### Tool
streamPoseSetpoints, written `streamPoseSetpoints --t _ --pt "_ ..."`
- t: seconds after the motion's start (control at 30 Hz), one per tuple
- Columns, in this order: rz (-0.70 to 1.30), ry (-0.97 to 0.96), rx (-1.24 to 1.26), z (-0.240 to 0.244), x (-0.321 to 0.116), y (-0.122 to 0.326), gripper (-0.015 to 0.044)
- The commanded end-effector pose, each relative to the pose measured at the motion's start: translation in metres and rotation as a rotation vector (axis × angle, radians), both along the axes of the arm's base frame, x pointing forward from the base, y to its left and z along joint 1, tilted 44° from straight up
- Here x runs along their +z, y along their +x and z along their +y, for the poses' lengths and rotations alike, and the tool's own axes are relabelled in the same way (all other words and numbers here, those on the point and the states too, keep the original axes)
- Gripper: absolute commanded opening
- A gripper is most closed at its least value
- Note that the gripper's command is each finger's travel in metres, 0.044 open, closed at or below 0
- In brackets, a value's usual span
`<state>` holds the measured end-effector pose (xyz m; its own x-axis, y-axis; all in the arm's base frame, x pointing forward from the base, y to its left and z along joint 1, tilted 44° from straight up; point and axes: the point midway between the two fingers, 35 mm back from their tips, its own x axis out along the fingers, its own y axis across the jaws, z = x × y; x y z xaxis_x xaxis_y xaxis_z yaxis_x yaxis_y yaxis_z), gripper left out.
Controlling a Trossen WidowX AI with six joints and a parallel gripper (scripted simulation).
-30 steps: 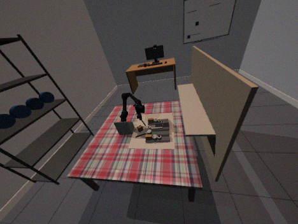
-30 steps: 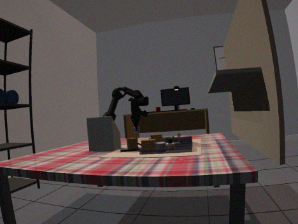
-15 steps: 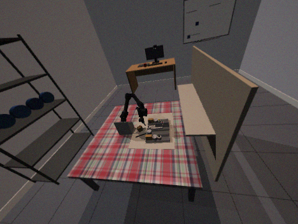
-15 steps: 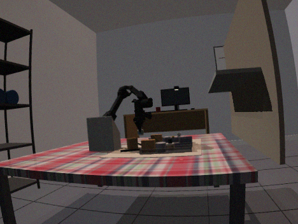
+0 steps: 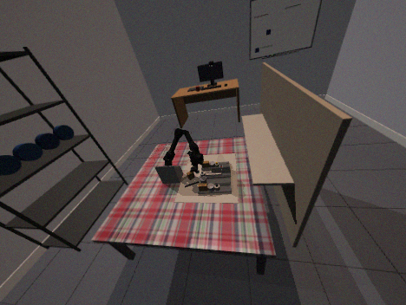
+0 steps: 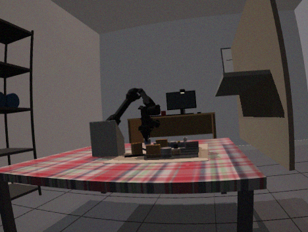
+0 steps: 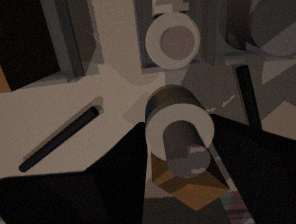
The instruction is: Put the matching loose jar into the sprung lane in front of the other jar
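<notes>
My gripper (image 5: 196,171) (image 6: 147,140) (image 7: 176,124) is shut on a jar (image 7: 177,110) with a pale ring-shaped top and a grey round knob. The jar is upright or nearly so, above the mat in front of the middle lane (image 7: 209,30). In the wrist view another jar (image 7: 156,42), with a pale rim and a pinkish round top, stands at the front end of that lane. A pale part (image 7: 170,7) shows directly behind it; whether this is the pusher plate I cannot tell. The low front stop is hard to make out.
An orange-brown block (image 5: 190,175) (image 6: 136,149) (image 7: 200,192) is below and behind the held jar. Dark rods (image 7: 60,139) (image 7: 249,97) lie at both sides. Neighbouring lanes hold another brown block (image 5: 202,186) (image 6: 153,151) and round items. A grey box (image 5: 169,174) (image 6: 103,138) stands by the arm's base.
</notes>
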<state>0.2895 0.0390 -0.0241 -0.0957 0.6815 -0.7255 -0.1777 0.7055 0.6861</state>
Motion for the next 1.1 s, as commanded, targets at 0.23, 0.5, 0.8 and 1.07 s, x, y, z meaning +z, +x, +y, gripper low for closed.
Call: streamPoseSetpoints --t 0.23,0.5,0.8,1.07 --pt "0.007 -0.005 -0.011 0.013 -0.021 0.001 0.0000" --pt "0.007 -0.004 -0.011 0.015 -0.023 0.002 0.0000" --pt "0.007 -0.004 -0.011 0.016 -0.023 0.006 0.0000" --pt "0.006 -0.004 -0.011 0.016 -0.023 0.009 0.0000"
